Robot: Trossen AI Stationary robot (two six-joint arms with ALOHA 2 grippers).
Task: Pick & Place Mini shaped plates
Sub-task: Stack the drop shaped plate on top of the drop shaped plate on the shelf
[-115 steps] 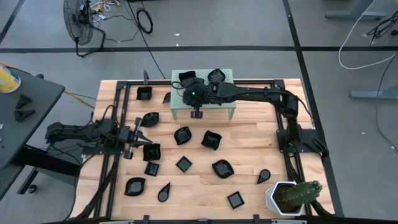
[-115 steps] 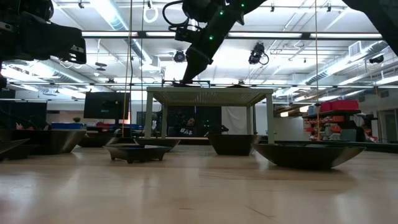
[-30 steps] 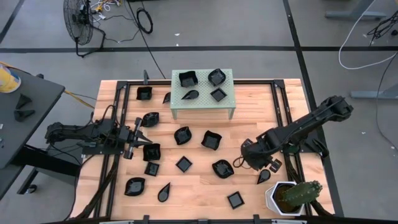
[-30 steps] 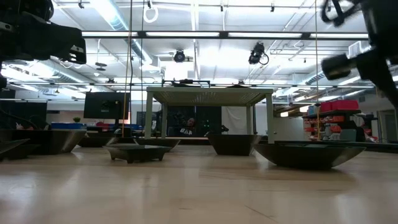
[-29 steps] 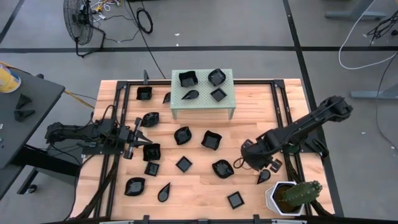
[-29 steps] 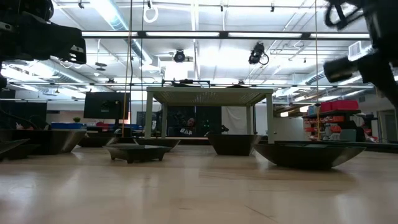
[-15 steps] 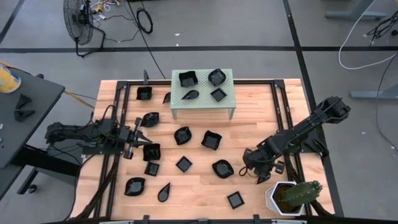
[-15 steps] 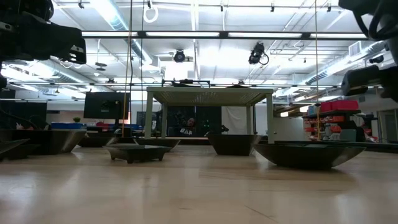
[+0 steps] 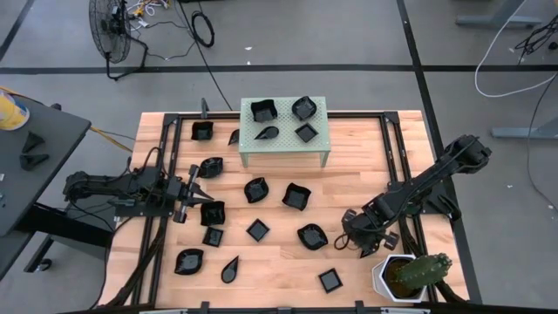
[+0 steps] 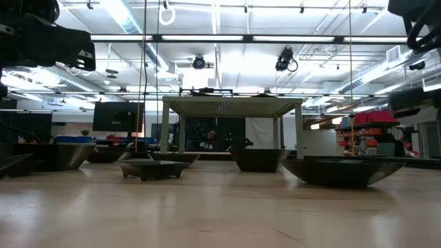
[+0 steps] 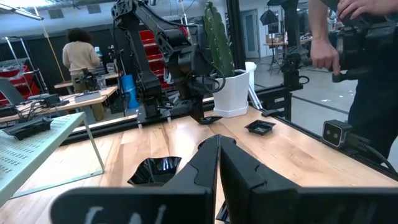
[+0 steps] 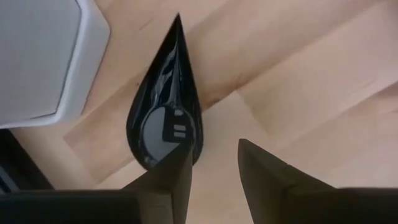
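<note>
Teardrop plate (image 12: 163, 118), no legible label

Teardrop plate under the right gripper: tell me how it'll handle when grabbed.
The teardrop plate looks glossy, so it may slip between the right gripper's open fingers. Its thin raised rim suggests something stiff and light. Lying flat on the table, it would more likely slide than roll.
</note>
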